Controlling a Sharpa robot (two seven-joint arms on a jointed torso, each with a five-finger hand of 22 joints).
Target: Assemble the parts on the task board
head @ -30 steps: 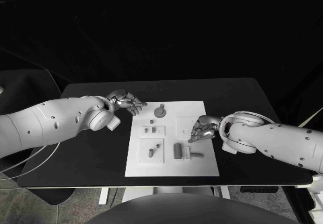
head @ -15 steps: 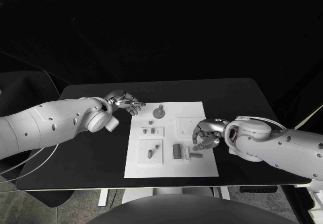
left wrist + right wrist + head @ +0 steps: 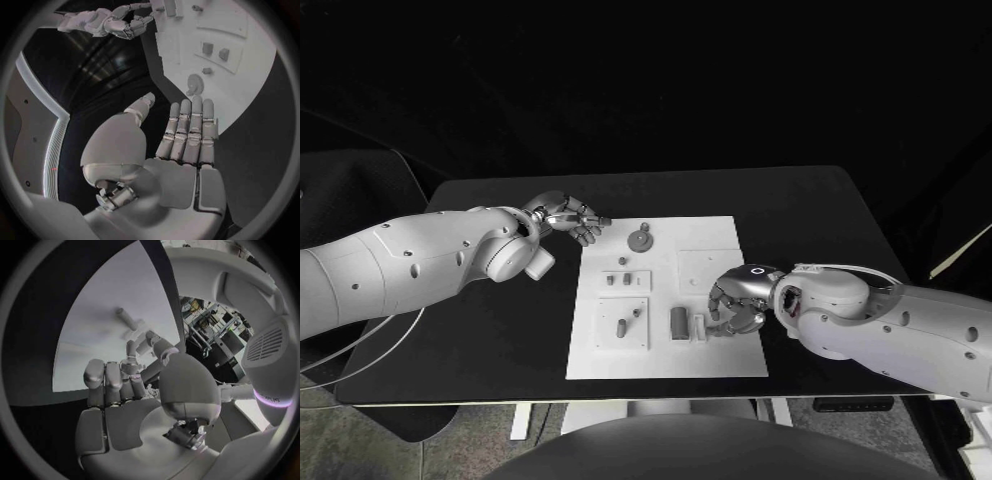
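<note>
Right hand (image 3: 736, 303): moved toward 6 o'clock along the task board (image 3: 718, 235) since 1 s ago, now over the short grey parts (image 3: 689, 324); fingers curled, cannot tell if sth is held.
Left hand (image 3: 571, 218): unchanged at board's 10 o'clock corner, fingers apart, empty.
Meaning: prob. about to pick a part.

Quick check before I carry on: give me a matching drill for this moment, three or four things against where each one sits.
Things:
1. left hand
2. right hand
3. round part
4. task board

Places:
A. middle of the black table
B. far end of the board, near the left hand
C. over the board's right side, near the upright parts
D. over bare table just off the board's far left corner

Pairs: 1-D, 2-C, 3-B, 4-A
</note>
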